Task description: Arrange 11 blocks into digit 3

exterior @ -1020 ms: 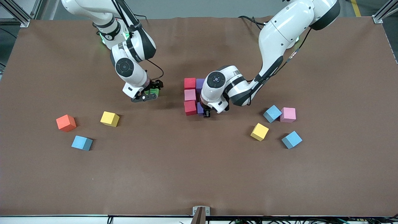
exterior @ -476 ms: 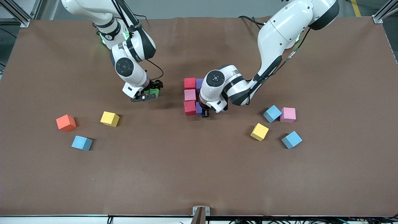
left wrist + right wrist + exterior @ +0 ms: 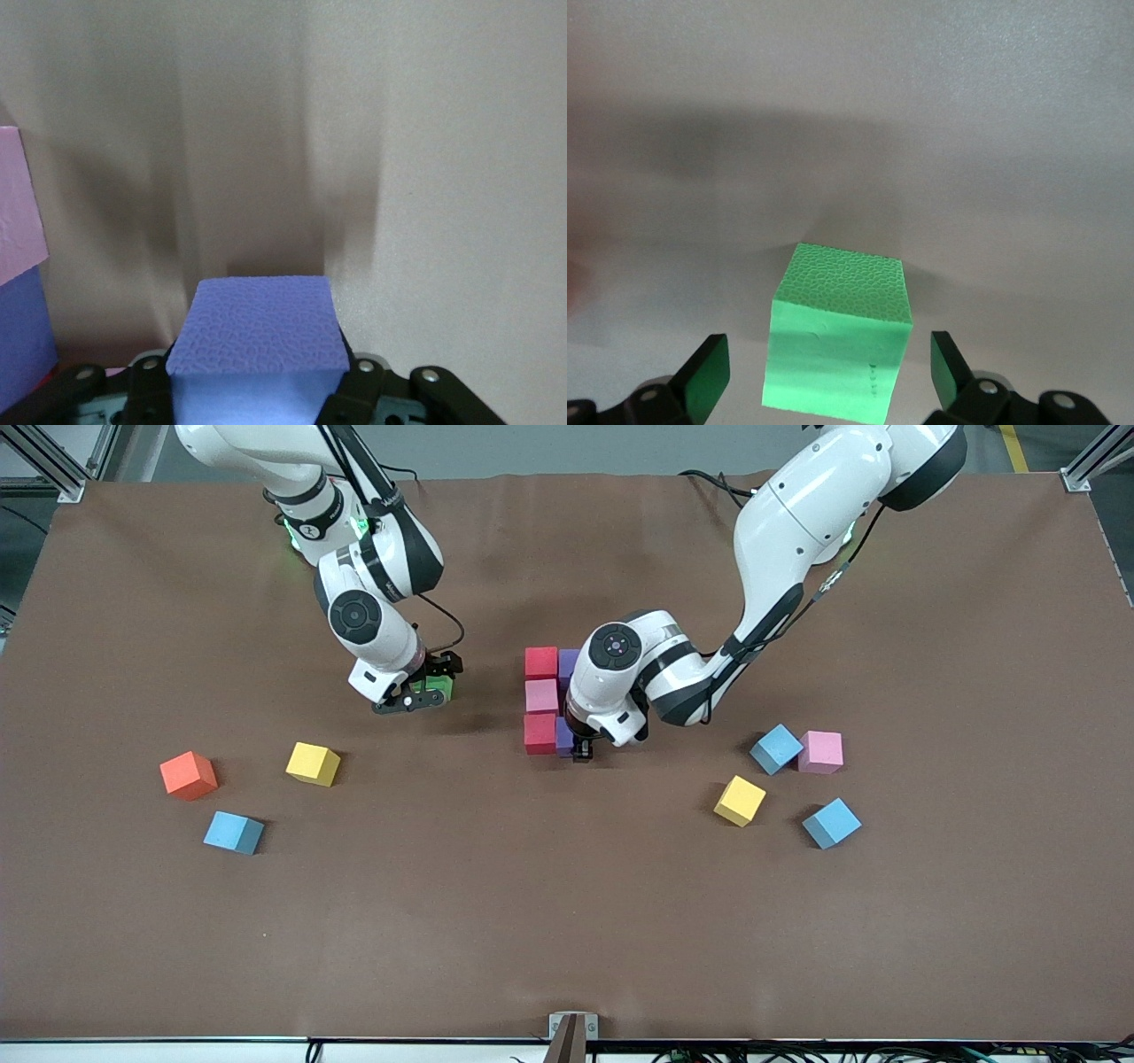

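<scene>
Near the middle of the brown tabletop [image 3: 567, 921], a small cluster of blocks: a red block [image 3: 541, 662] farthest from the front camera, a purple block [image 3: 570, 666] touching it on the side toward the left arm's end, a pink block [image 3: 541, 696] just nearer, then a second red block [image 3: 539, 733] nearest, the three forming a short column. Left gripper [image 3: 582, 750] down low beside that nearest red block, clamped on a second purple block [image 3: 257, 341] that sits against the column; in the left wrist view, black fingers [image 3: 368, 394] pressed to both sides of the cube, pink and purple faces showing at the picture's edge. Right gripper [image 3: 423, 694] low over the tabletop toward the right arm's end, spread wide around a green block [image 3: 840, 341], fingertips [image 3: 709, 372] standing clear of its faces on each side, cube resting on the surface. Scattered toward the left arm's end: a light blue block [image 3: 777, 748] touching a pink block [image 3: 821, 751], a yellow block [image 3: 740, 801] nearer the front edge, and another light blue block [image 3: 831, 823] beside it, closer to the table's end. Toward the right arm's end: a yellow block [image 3: 313, 763], an orange cube [image 3: 188, 775] nearer that end, and a light blue block [image 3: 234, 833] nearest the front edge of the three, all apart from one another.
</scene>
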Tool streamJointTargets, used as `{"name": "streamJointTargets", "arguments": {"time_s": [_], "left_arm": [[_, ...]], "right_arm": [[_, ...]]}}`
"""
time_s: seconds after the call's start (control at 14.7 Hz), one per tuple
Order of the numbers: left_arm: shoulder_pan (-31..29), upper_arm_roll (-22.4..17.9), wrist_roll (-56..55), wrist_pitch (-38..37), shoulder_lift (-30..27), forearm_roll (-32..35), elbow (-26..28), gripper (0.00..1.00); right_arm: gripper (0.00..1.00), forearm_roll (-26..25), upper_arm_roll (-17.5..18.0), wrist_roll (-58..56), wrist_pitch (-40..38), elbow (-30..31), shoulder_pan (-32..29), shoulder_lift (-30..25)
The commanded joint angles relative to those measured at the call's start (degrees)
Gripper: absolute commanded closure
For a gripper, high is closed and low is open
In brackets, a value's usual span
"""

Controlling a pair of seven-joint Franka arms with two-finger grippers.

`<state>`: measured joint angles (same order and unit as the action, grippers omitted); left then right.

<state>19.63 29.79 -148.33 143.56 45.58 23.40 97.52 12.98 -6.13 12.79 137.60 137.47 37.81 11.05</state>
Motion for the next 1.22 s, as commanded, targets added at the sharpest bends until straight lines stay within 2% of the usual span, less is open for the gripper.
{"name": "streamJointTargets", "arguments": {"time_s": [0.0,0.07,0.61,0.75,1.09,1.16], "left_arm": [[0.41,-0.34,-0.73,0.58,0.21,1.30,-0.22,0.23],[0.50,-0.34,-0.73,0.50,0.21,1.30,-0.22,0.00],[0.41,-0.26,-0.64,-0.38,-1.89,1.39,0.57,0.00],[0.15,0.10,-0.21,-3.09,-2.94,1.56,0.13,0.00],[-0.64,0.36,8.65,-7.41,-5.15,1.65,-0.31,0.00],[-0.82,0.27,10.59,-8.20,-5.50,1.65,-0.83,0.00]], "right_arm": [[0.00,-0.86,0.60,0.21,1.18,1.22,-0.90,-0.24],[0.00,-0.86,0.51,0.21,1.18,1.22,-0.99,-0.06],[0.00,-0.86,0.60,0.30,2.94,1.22,-1.07,1.61],[0.00,-0.77,0.60,0.30,3.12,1.13,-1.07,1.87],[0.01,-0.85,0.60,0.30,2.76,1.13,-0.64,1.79],[0.03,-0.77,0.60,0.30,2.68,1.13,-0.63,1.79]]}}
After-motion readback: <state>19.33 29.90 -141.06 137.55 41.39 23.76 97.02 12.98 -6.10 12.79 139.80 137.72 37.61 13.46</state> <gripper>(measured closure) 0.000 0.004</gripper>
